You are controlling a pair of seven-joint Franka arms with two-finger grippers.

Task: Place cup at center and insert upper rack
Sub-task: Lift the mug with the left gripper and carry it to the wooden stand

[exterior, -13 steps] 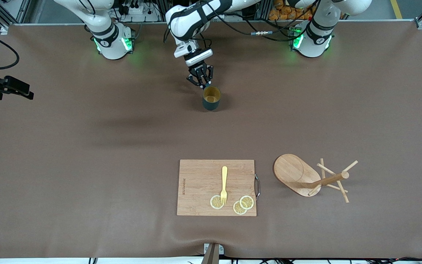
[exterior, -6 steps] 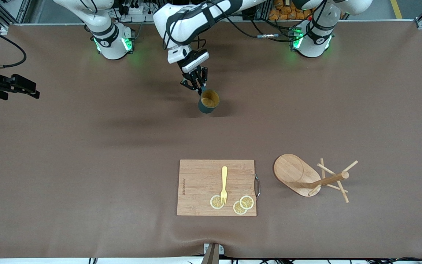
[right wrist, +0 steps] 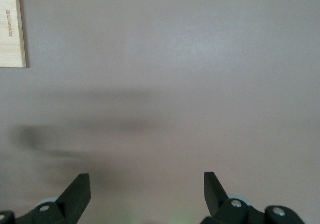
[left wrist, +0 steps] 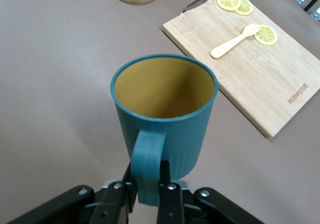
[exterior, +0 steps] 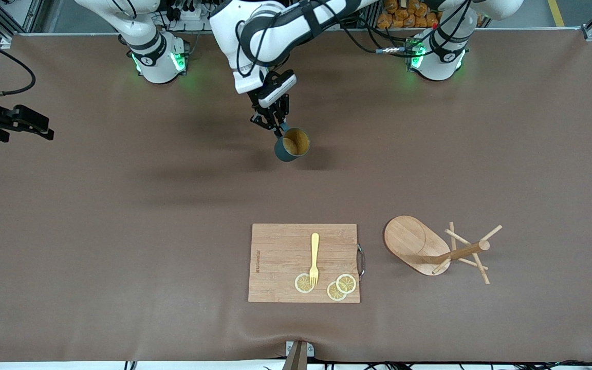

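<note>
Cup [exterior: 292,145]: lifted, handle clamped between left gripper [exterior: 274,125] jaws, not yet set down.
Upper rack [exterior: 437,247]: stood upright, untouched.
Right gripper [right wrist: 145,194]: waited over bare table, jaws apart.

My count — one cup [exterior: 292,145], teal outside, tan inside. One upper rack [exterior: 437,247], wooden, standing upright. One cutting board [exterior: 280,257]. One yellow fork [exterior: 314,259] on board. Three lemon slices [exterior: 346,283] on board. Two grippers I run — left gripper [exterior: 274,126], right gripper [right wrist: 147,186].
</note>
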